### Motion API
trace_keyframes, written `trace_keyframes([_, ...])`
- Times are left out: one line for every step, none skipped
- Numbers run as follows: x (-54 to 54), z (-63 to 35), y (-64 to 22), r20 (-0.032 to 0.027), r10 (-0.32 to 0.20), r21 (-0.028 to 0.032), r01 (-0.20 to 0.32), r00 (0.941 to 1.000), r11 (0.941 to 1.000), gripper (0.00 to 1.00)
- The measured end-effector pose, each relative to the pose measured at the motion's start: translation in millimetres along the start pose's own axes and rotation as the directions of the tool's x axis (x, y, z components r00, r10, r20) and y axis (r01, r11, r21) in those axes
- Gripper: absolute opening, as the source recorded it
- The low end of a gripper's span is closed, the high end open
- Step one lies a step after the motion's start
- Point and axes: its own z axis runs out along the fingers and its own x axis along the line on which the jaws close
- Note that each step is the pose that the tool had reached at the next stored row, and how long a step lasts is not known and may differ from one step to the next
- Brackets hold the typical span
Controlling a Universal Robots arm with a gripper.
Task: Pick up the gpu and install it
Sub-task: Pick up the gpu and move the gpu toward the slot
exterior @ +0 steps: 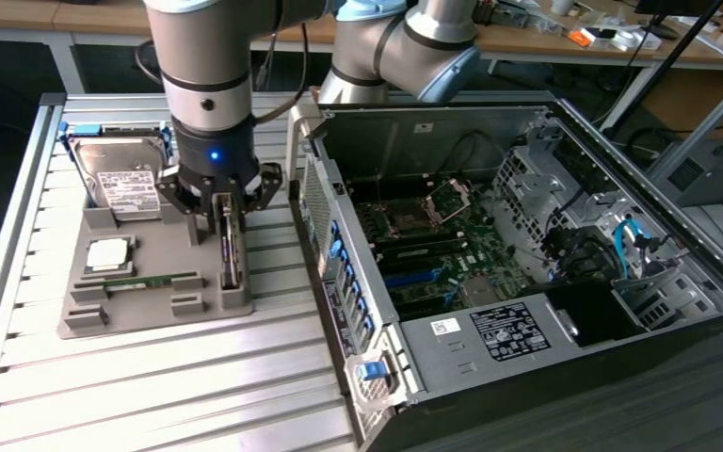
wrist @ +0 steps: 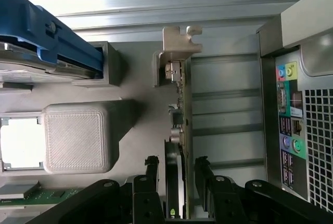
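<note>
The gpu (exterior: 229, 252) stands on its long edge in a slot of the grey holder tray (exterior: 148, 315), near the tray's edge closest to the computer case. My gripper (exterior: 221, 209) hangs straight down over it, open, with one finger on each side of the card. In the wrist view the gpu (wrist: 183, 115) is seen edge-on, green board and black cooler, with its metal bracket (wrist: 179, 39) at the far end. My gripper (wrist: 177, 168) straddles it, and the black fingertips (wrist: 152, 166) stand slightly apart from the card's faces.
The open computer case (exterior: 663, 235) lies at the exterior view's right, motherboard (exterior: 431, 250) exposed. Its rear port panel (wrist: 291, 115) is close beside the tray. The tray also holds a hard drive (exterior: 129, 179), a processor (exterior: 108, 252) and a memory stick (exterior: 148, 281).
</note>
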Motion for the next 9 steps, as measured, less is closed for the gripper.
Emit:
trace_keyframes([0.0,1.3,0.0,0.0,0.0,0.0,0.0,1.0,1.0,0.42])
trace_keyframes([0.1,2.1,-0.1,0.0,0.0,0.0,0.0,1.0,1.0,0.42])
trace_keyframes([0.1,3.0,-0.1,0.0,0.0,0.0,0.0,1.0,1.0,0.42])
trace_keyframes([0.1,3.1,-0.1,-0.0001,0.0,0.0001,0.0,1.0,1.0,0.42])
trace_keyframes([0.1,3.1,-0.1,-0.0001,0.0,0.0002,0.0,1.0,1.0,0.42])
trace_keyframes([0.1,3.1,-0.1,-0.0001,0.0,0.0002,0.0,1.0,1.0,0.42])
trace_keyframes([0.1,3.2,-0.1,0.0001,0.0,0.0,0.0,1.0,1.0,0.42])
trace_keyframes([0.1,3.2,-0.1,0.0,0.0,0.0,0.0,1.0,1.0,0.42])
trace_keyframes([0.1,3.2,-0.1,0.0,0.0,0.0,0.0,1.0,1.0,0.4])
